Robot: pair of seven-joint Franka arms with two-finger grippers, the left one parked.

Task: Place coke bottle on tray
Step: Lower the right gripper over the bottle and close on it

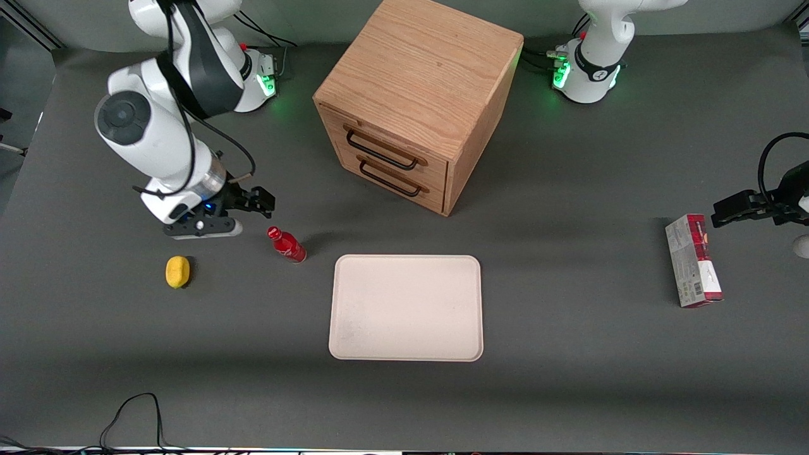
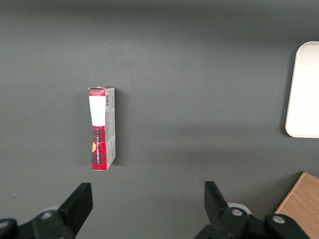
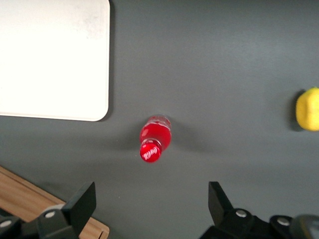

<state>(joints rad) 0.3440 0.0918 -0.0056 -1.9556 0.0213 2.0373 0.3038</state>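
Observation:
The coke bottle (image 1: 287,245) (image 3: 154,139) is a small red bottle with a red cap, standing upright on the dark table beside the tray. The tray (image 1: 406,308) (image 3: 52,59) is a large flat cream rectangle with nothing on it. My right gripper (image 1: 253,203) (image 3: 151,199) hangs open above the table, a little farther from the front camera than the bottle and slightly toward the working arm's end. Nothing is between its fingers, and the bottle stands apart from them.
A yellow lemon-like object (image 1: 177,272) (image 3: 309,109) lies near the bottle, toward the working arm's end. A wooden two-drawer cabinet (image 1: 417,101) stands farther back than the tray. A red-and-white carton (image 1: 693,260) (image 2: 102,128) lies toward the parked arm's end.

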